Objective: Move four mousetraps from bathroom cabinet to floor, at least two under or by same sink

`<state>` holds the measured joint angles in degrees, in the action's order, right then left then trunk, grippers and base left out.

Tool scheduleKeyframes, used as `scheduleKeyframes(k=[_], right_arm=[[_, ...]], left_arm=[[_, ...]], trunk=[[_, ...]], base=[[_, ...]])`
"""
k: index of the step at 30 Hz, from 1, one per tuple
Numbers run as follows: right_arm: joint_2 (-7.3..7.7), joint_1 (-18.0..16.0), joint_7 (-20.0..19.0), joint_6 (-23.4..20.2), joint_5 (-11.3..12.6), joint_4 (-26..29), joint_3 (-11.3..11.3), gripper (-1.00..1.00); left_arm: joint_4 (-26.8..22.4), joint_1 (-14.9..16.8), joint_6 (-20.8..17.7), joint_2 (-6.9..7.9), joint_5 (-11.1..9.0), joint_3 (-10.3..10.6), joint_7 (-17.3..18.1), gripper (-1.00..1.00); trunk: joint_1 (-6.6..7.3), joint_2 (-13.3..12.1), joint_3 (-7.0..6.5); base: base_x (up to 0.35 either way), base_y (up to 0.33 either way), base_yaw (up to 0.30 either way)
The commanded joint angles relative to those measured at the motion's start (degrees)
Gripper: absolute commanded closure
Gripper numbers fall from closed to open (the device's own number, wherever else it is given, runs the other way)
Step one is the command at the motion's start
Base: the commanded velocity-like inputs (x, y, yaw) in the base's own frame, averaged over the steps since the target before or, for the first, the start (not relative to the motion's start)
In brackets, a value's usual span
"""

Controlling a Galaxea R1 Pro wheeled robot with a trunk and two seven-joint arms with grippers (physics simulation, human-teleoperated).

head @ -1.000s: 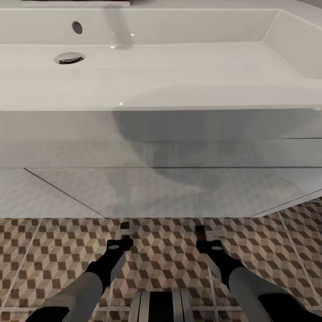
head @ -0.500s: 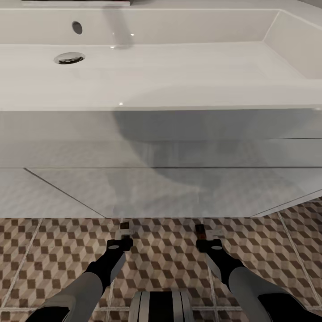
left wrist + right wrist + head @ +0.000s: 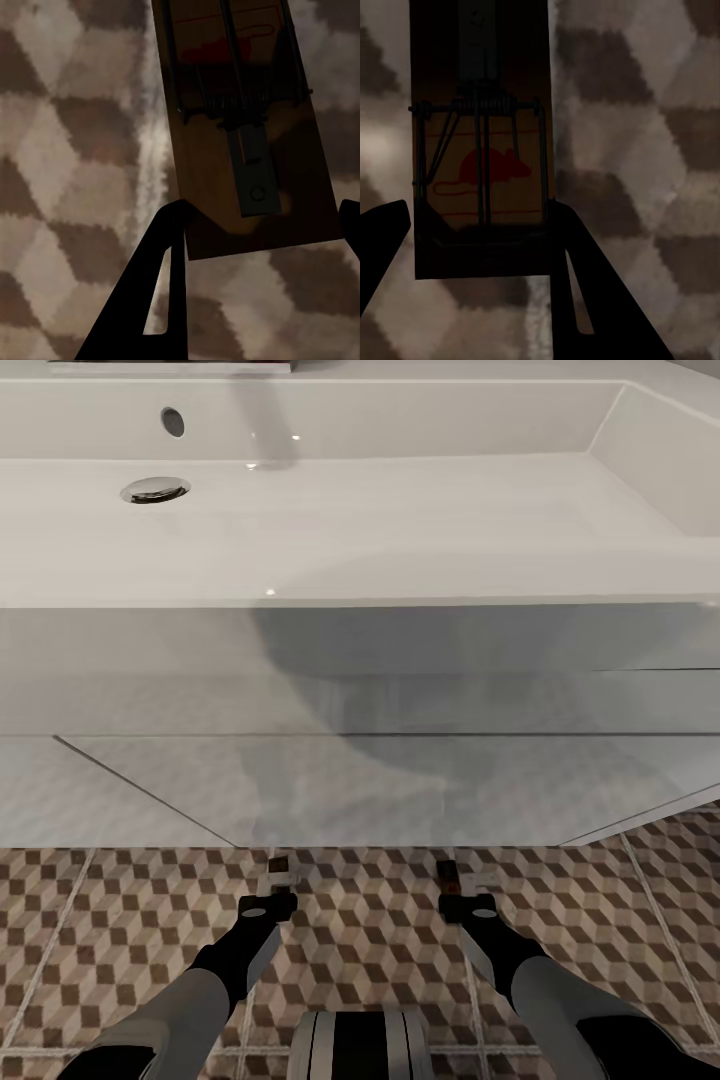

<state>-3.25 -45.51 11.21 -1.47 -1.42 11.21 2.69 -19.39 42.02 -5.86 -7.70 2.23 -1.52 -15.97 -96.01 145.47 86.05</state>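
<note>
Mousetraps, overall: two of the four are visible, one at each gripper, low in the head view just below the front edge of the sink vanity; the other two cannot be accounted for from these pictures.
Sink (image 3: 330, 530): wide white basin across the upper half of the head view, drain at upper left; its glossy vanity front fills the middle band.
Bathroom floor (image 3: 370, 950): cube-pattern tiles across the lower third of the head view, running up to the vanity's bottom edge.
Left gripper (image 3: 276, 878): lower centre-left of the head view, pointing toward the vanity; in the left wrist view its dark fingers (image 3: 161, 262) stand on either side of the board's near end, so it reads as gripping that trap.
Right gripper (image 3: 462, 878): lower centre-right, same posture; in the right wrist view its fingers (image 3: 577, 255) flank the board's end, judged gripped.
Left mousetrap (image 3: 240, 120): brown board with spring bar and metal catch, over tile at the top centre of the left wrist view; whether it touches the floor cannot be told.
Right mousetrap (image 3: 480, 150): board with a red mouse print, upper left of the right wrist view; contact with the floor likewise unclear.
Done, as judged: two traps brought right beside the sink.
Left, as judged: release both on the tiles; confirm the remaining two.
</note>
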Motion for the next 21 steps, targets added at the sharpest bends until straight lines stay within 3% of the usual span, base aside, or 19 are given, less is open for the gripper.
scheduleKeyframes(k=[1,21], right_arm=[[0.0,0.0,0.3,-0.1,-0.2,0.0,0.3,1.0],[0.0,0.0,0.3,0.0,-0.3,0.0,0.5,1.0]], left_arm=[[-0.1,0.0,-0.4,-0.03,0.3,-0.1,-0.1,1.0],[-0.1,0.0,-0.2,0.01,0.5,-0.1,-0.1,1.0]], trunk=[[0.01,0.0,0.03],[0.01,0.0,0.03]], base=[[0.0,0.0,0.0],[0.023,0.0,0.0]])
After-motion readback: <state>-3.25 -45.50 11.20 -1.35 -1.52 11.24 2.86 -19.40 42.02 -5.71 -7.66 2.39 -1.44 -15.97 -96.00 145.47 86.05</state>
